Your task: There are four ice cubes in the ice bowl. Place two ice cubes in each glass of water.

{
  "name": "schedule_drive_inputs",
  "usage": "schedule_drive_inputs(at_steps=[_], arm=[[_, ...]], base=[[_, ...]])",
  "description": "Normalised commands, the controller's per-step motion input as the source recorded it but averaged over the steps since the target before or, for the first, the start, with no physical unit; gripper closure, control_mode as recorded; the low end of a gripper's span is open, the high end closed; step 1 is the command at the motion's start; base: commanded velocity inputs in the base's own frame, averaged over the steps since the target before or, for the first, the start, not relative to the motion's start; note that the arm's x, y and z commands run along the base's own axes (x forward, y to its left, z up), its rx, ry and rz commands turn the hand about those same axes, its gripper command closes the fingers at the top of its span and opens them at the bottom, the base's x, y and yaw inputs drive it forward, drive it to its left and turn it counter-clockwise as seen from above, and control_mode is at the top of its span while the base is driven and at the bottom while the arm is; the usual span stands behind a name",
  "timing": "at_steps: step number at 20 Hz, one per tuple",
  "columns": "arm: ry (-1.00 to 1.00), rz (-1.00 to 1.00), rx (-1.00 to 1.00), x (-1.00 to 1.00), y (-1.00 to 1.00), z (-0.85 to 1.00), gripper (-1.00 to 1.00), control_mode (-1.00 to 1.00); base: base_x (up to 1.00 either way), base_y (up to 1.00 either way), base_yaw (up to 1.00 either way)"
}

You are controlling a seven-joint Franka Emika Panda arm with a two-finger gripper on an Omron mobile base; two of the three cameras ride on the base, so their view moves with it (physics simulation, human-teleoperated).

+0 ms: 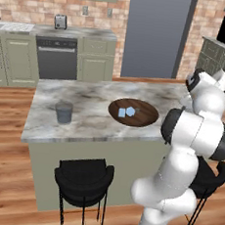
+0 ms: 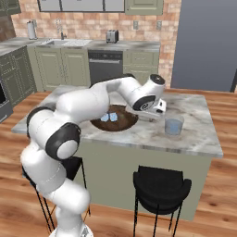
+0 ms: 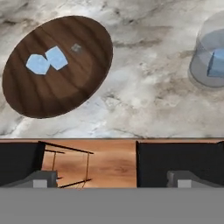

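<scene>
Pincer (image 3: 112, 179) spread, gripping nothing, above the desk (image 3: 144, 100); two ice cubes (image 3: 46, 61) in the ice bowl (image 3: 83, 83) at ten o'clock.

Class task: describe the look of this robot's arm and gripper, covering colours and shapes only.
The arm is glossy white, built of rounded tubular segments with dark grey bands at the joints. The gripper has two small dark grey finger tips. No cables or markings show.
</scene>
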Motion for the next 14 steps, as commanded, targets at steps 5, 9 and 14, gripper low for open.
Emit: schedule_drive_inputs(at_steps=[5, 9, 14], arm=[[-0.02, -0.03, 0.02, 0.01, 1.0, 0.39, -1.0, -1.0], [-0.02, -0.06, 0.04, 0.15, 1.0, 0.08, -1.0, -1.0], [0.01, -0.09, 0.01, 0.53, 0.99, -0.07, -1.0, -1.0]], base=[[0.0, 0.0, 0.0], [0.0, 0.0, 0.0], [0.0, 0.0, 0.0]])
